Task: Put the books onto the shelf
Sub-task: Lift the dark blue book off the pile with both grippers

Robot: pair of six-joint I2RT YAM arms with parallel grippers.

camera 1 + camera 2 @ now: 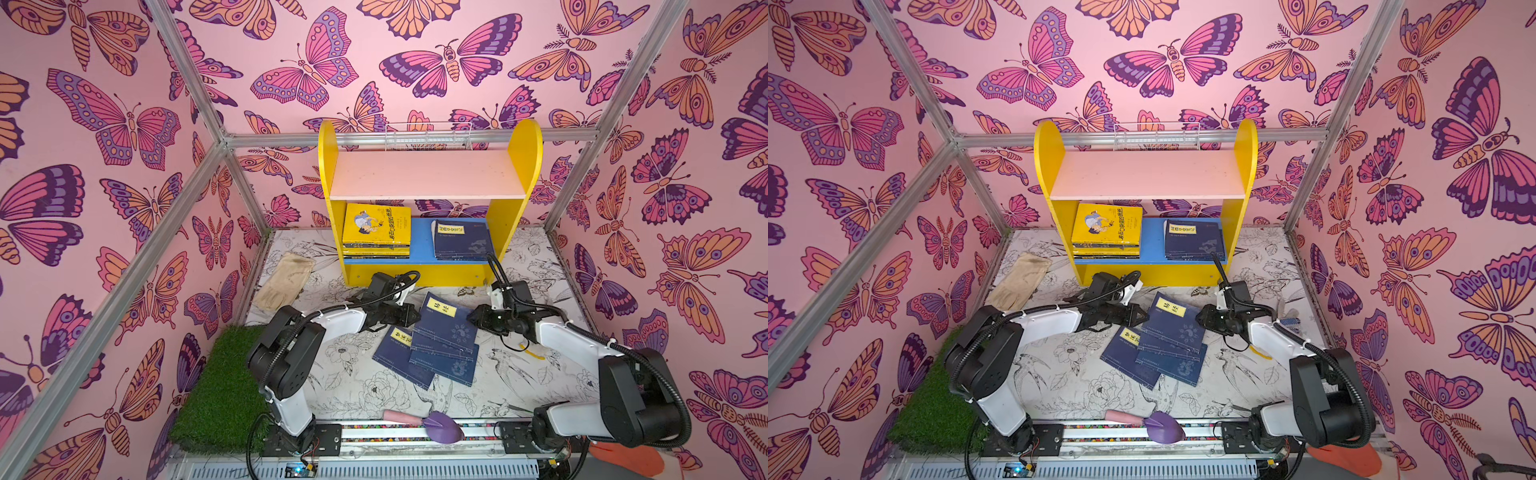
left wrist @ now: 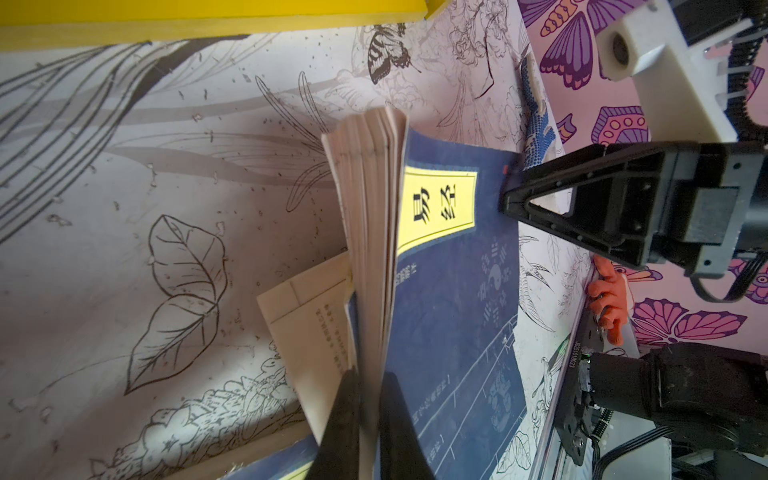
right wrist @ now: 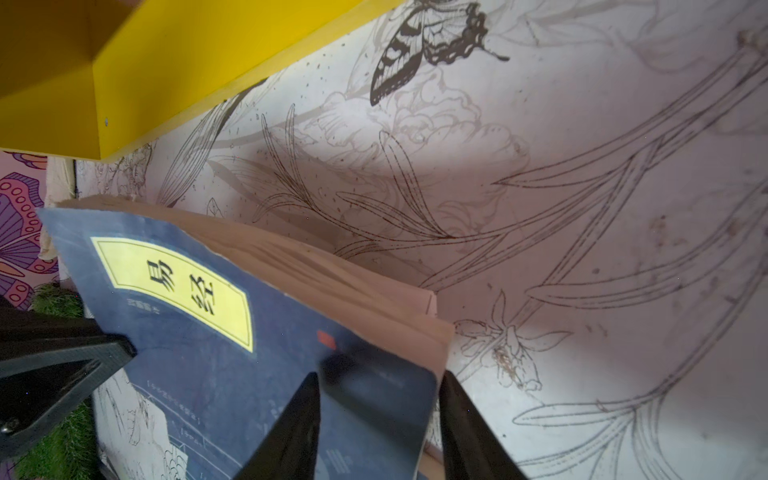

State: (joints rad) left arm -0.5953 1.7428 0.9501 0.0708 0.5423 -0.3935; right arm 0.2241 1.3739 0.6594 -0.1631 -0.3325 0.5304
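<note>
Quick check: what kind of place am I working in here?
Probably a staged robot test cell, not a real room: butterfly-print walls on an aluminium frame, a printed floor mat, and a small shelf holding books.

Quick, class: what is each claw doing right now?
Left claw: shut on the navy blue paperback book with a yellow title label.
Right claw: open, that book's corner between its fingers.
</note>
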